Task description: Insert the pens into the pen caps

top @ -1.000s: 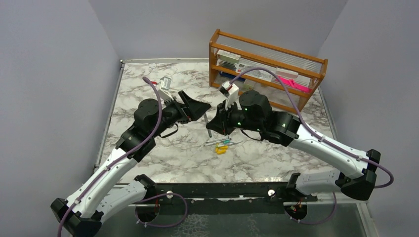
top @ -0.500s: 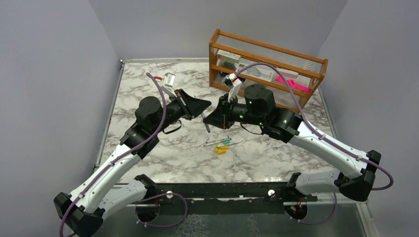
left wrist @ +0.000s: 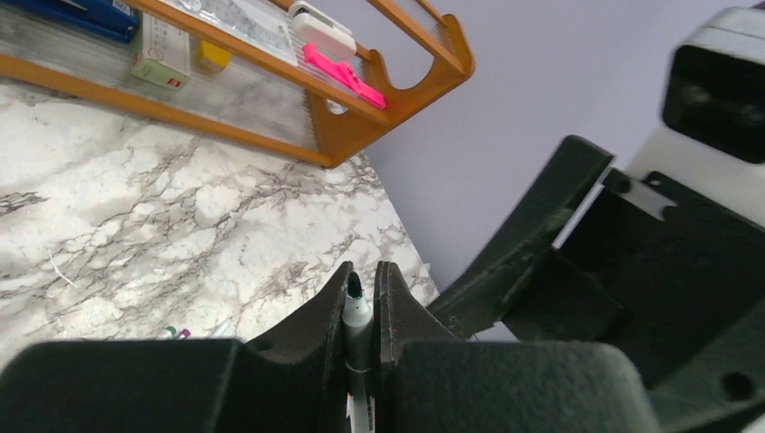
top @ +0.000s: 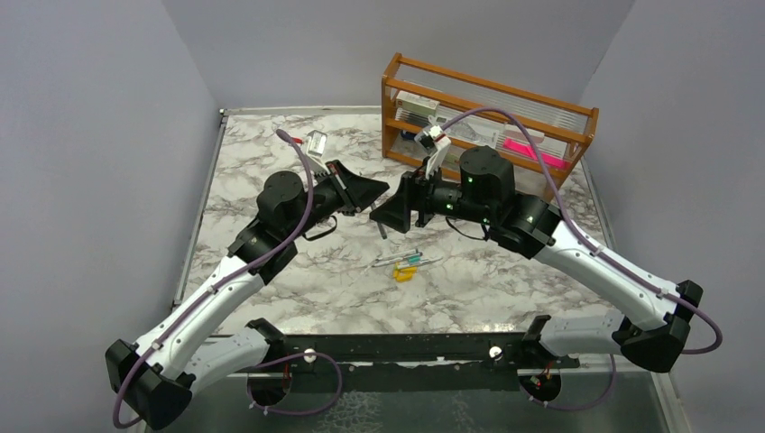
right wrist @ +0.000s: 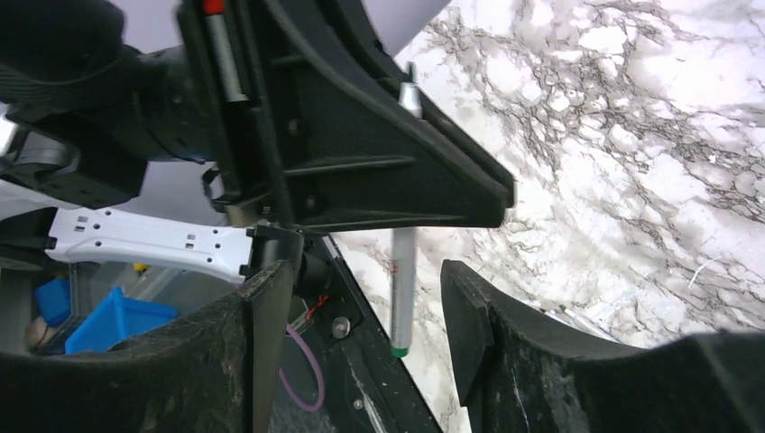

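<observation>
The left hand (left wrist: 363, 281) is pinching a silvery pen (left wrist: 355, 317) between its narrowed fingers, the dark tip peeking out at the fingertips and the rest of the barrel sticking out below, above the table (top: 271, 180). Facing it closely, the right hand (right wrist: 363, 271) is hovering with its fingers spread wide and holding nothing, the pen's free end showing between them without touching either. Nearer the arm bases, the other pens (top: 397, 259) are lying on the marble just beside the yellow-orange caps (top: 403, 273) and a teal cap (top: 413, 259).
</observation>
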Robot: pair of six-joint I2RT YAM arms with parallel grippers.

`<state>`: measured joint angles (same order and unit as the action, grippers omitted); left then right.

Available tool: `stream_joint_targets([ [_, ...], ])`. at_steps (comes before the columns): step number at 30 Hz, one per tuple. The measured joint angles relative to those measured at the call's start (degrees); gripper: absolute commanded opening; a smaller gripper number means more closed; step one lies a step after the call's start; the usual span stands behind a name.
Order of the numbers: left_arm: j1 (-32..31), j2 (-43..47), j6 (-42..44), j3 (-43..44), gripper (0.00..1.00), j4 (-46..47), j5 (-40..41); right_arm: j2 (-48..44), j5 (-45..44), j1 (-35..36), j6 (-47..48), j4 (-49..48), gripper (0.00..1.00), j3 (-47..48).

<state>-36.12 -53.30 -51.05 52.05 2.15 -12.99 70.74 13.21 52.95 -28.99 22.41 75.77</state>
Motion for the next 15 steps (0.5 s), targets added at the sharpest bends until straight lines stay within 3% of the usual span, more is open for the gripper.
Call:
stream_joint_targets([
  [9,0.0,-3.4,-1.2,2.0,0.0,2.2,0.0,-0.8,0.2,-0.1,1.6,0.0,0.57,-1.4],
  [12,0.0,-3.7,-1.7,3.3,0.0,3.5,0.0,-0.8,0.2,-0.1,1.9,0.1,0.51,-2.3],
  [15,0.0,-3.9,-2.1,4.1,0.0,4.5,0.0,-0.8,0.2,-0.1,1.9,0.1,0.37,-3.0],
])
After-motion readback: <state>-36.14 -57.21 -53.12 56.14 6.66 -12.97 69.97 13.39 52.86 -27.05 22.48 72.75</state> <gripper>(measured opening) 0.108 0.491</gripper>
